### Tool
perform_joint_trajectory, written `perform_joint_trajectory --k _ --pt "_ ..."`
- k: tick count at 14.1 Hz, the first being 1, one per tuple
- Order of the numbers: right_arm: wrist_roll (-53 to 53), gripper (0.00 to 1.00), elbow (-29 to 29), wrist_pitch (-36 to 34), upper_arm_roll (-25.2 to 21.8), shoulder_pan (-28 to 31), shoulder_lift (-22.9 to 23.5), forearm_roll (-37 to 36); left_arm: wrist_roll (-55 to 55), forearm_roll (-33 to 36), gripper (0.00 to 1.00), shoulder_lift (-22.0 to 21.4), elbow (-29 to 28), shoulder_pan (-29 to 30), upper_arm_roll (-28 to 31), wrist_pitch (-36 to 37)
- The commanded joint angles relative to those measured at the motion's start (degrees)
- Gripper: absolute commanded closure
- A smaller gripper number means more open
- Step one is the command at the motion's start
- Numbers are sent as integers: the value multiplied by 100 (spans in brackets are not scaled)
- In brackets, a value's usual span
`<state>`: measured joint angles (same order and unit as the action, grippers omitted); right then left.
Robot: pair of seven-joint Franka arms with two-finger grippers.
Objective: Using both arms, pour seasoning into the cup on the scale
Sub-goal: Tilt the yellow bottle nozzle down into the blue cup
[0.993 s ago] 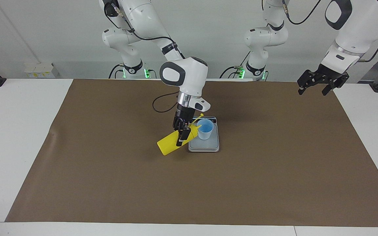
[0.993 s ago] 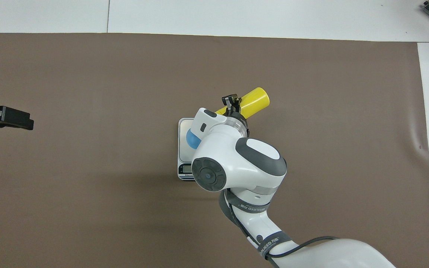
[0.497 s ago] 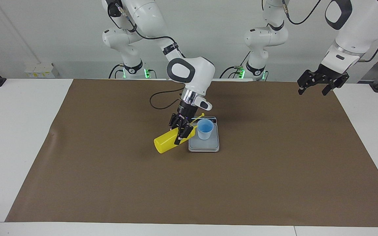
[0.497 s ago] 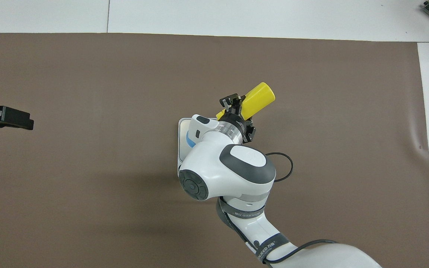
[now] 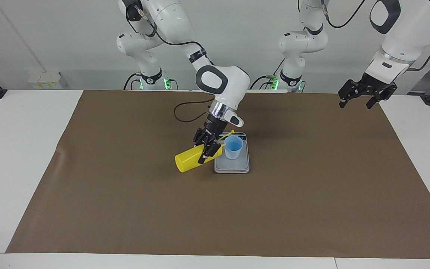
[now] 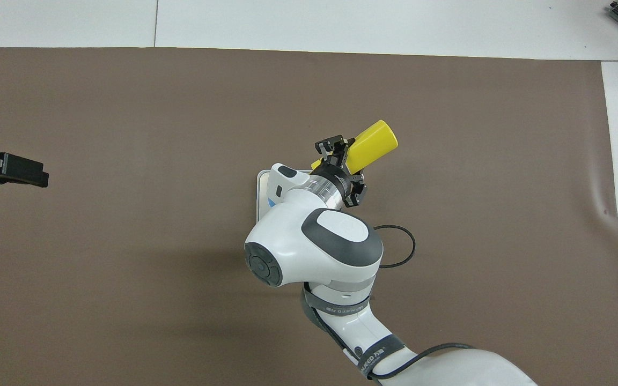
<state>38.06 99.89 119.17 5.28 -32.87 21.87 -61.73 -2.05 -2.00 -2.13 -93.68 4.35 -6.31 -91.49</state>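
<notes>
The yellow seasoning bottle (image 5: 189, 159) (image 6: 374, 142) hangs tipped nearly flat, its nozzle end at the rim of the light-blue cup (image 5: 233, 147) and its base out over the mat. My right gripper (image 5: 206, 148) (image 6: 337, 155) is shut on the bottle near its neck. The cup stands upright on the grey scale (image 5: 237, 166) (image 6: 262, 185); in the overhead view only a sliver of the cup (image 6: 271, 202) shows beside the right arm's wrist. My left gripper (image 5: 362, 98) (image 6: 11, 170) waits open, raised over the left arm's end of the table.
A brown mat (image 5: 312, 194) covers most of the white table (image 5: 21, 149). A black cable loop (image 5: 181, 114) hangs from the right arm over the mat, nearer to the robots than the scale.
The right arm's wrist has swung and lowered the bottle's tilt, so its base has shifted slightly outward and flatter. The left arm has not moved.
</notes>
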Motion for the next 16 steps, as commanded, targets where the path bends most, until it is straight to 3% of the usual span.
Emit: perform_joint_trajectory --k 1,16 --pt "-141 100 -312 -271 0 -18 151 -339 3 -37 0 -147 -177 75 -28 -71" --pt "-264 100 -541 -395 43 -141 379 -278 3 -37 0 -147 -177 75 -28 -62"
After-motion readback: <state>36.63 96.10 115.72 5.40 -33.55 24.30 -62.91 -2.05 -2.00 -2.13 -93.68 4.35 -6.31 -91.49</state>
